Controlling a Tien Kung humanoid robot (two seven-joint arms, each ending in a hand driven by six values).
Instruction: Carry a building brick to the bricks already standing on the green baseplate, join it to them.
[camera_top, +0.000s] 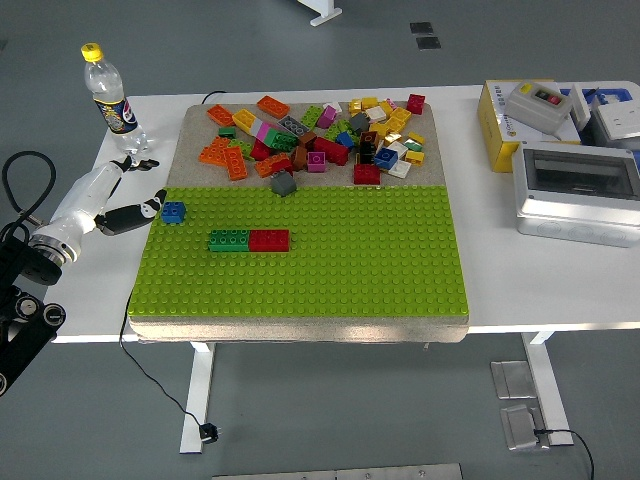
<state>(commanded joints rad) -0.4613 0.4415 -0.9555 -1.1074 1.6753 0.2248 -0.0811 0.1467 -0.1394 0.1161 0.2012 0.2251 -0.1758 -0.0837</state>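
My left hand (125, 203) lay at the left edge of the green baseplate (330, 270), fingers loosely spread and holding nothing. A black fingertip (150, 208) sat just beside the blue brick (173, 211), and I could not tell whether it touched the brick or stood a hair apart. My right hand was out of view.

The blue brick sat at the baseplate's far left corner, on the studs as far as I could see. The bricks I had to join it to, a green brick (229, 240) and a red brick (269, 240) butted end to end, stood a little nearer and to the right of it. The loose pile of bricks (320, 135) lay at the far side on the grey mat (195, 125), and a bottle (112, 95) stood on the table (480, 130) to the far left.

I judged the blue brick small, light and rigid, with hard smooth sides that could slip from a careless pinch. It would not crush. The best hold seemed to be across two opposite side walls, thumb against finger, leaving the bottom free to seat on studs. If it was pressed onto the plate it might need a slight rock to free it, and joining would need a firm, square press downward.
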